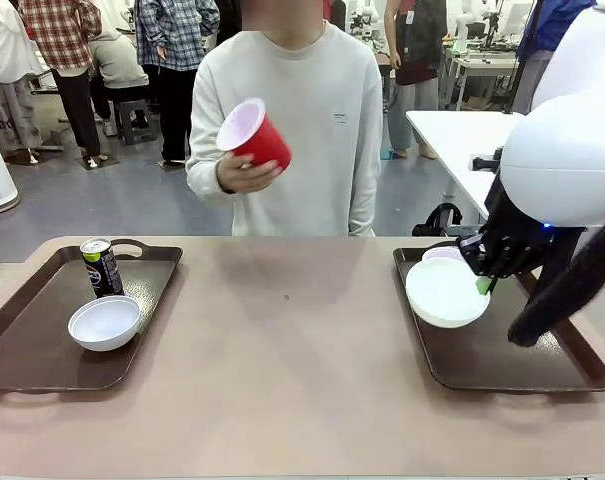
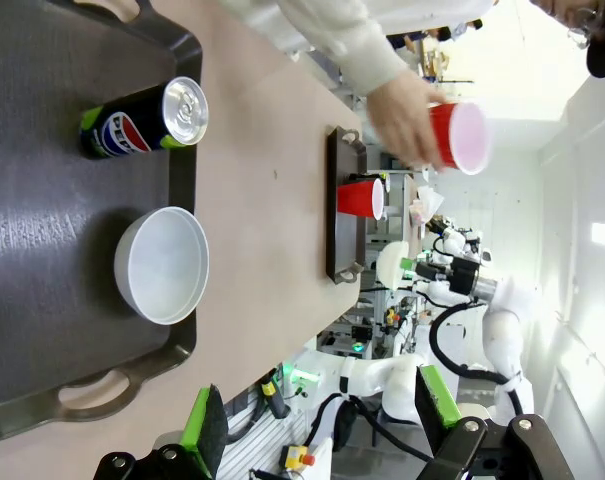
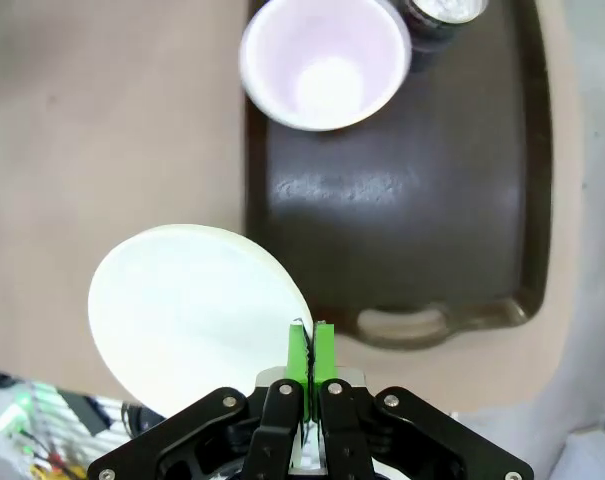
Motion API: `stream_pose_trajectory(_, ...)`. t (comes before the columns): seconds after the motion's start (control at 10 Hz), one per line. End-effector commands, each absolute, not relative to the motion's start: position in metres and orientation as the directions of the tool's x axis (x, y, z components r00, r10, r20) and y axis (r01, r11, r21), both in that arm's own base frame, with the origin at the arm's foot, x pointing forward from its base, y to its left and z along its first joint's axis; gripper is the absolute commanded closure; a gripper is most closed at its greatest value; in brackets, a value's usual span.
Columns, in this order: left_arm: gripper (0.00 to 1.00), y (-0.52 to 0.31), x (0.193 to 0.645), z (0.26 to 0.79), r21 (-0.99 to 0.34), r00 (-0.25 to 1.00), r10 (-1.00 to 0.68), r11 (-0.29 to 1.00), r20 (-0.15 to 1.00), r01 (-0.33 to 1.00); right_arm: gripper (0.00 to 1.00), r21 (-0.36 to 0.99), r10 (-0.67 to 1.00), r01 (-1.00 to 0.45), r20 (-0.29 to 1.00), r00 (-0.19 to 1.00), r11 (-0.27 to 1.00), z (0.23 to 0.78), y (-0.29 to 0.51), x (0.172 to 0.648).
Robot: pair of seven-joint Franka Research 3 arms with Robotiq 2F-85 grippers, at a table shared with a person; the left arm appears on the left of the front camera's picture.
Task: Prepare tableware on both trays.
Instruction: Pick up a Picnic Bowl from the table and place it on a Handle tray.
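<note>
On the left tray (image 1: pixel 32 350) stand a Pepsi can (image 1: pixel 102 266) and a white bowl (image 1: pixel 104 322). My right gripper (image 1: pixel 485 284) is shut on the rim of the second white bowl (image 1: pixel 446 292), holding it tilted above the right tray (image 1: pixel 512 360). In the right wrist view the pads (image 3: pixel 300 348) pinch the bowl (image 3: pixel 197 310); beyond it a red cup (image 3: pixel 325 62) and a dark can (image 3: pixel 437 12) stand on the tray (image 3: pixel 402 200). The person holds the other red cup (image 1: pixel 254 133) at chest height. My left gripper (image 2: pixel 322 415) is open beside the left tray (image 2: pixel 42 200).
The bare tan table (image 1: pixel 282 330) lies between the trays. The person stands at the far edge in a pale sweatshirt (image 1: pixel 322 120). A white table (image 1: pixel 462 140) stands behind on the right.
</note>
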State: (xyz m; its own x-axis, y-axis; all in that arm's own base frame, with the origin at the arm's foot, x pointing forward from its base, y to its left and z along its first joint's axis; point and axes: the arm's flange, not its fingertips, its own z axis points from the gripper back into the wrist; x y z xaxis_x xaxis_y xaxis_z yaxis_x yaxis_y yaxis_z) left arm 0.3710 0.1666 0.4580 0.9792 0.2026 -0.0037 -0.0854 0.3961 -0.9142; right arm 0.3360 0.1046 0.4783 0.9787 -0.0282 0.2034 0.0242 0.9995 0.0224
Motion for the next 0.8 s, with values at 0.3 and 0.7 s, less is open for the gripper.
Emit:
stream_pose_trajectory(0.3,0.00,0.168,0.370,0.460,-0.917,0.980,0.200,0.391,0.001,-0.078,0.97,0.028,-0.086,0.083,0.154,0.984,0.996,0.449,0.069,0.363)
stream_pose_trajectory(0.7,0.00,0.168,0.370,0.460,-0.917,0.980,0.200,0.391,0.001,-0.078,0.97,-0.012,-0.035,0.036,0.052,0.998,0.999,0.422,0.049,0.385)
